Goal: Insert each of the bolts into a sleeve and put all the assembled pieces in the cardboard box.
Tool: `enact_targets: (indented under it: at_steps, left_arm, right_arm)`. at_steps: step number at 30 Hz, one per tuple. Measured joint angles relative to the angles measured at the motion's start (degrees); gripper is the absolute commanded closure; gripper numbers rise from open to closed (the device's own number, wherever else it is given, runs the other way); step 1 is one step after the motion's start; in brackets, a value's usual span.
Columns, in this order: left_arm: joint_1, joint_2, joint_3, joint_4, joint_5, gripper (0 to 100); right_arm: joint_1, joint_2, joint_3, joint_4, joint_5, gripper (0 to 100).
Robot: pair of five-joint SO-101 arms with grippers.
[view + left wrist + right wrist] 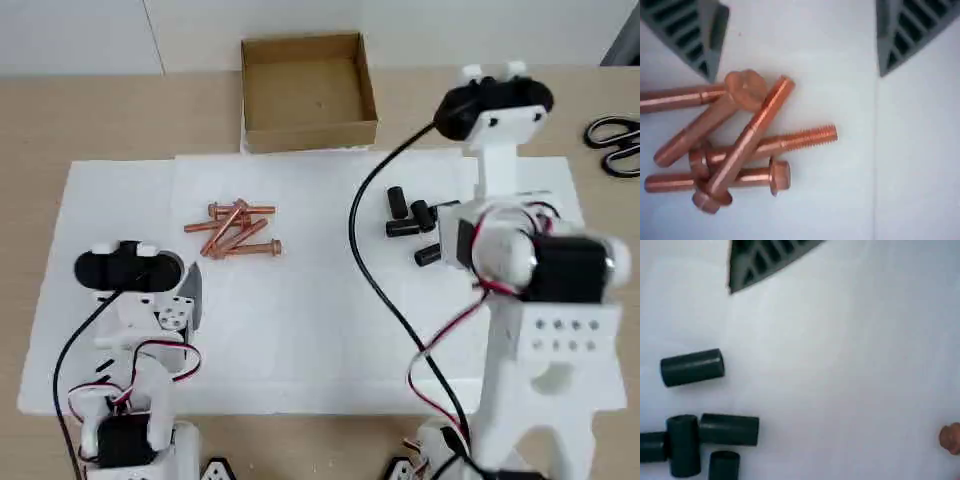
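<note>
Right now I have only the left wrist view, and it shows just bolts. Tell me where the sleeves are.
Observer: The sleeves lie on the white sheet, to the right of the bolts.
Operator: Count them.
Observer: Five in the right wrist view, one lying apart from the rest.
Operator: Now give me the box.
Observer: The cardboard box sits open at the far edge of the sheet, with no pieces in it yet.

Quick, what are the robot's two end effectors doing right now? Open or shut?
Left end effector: open, holding nothing.
Right end effector: cannot be told.
</note>
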Motion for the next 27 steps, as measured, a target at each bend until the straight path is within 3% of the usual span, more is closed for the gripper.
enact_targets:
  at_steps: [6, 27]
  left_arm:
    - [0.0, 0.09, 7.91, -0.18, 0.0, 80]
    - [0.0, 0.09, 8.26, -0.18, 0.0, 80]
  right_arm:
    - [0.0, -4.48, 0.0, 0.0, 0.0, 82.4]
    - [0.0, -5.27, 0.0, 0.0, 0.0, 82.4]
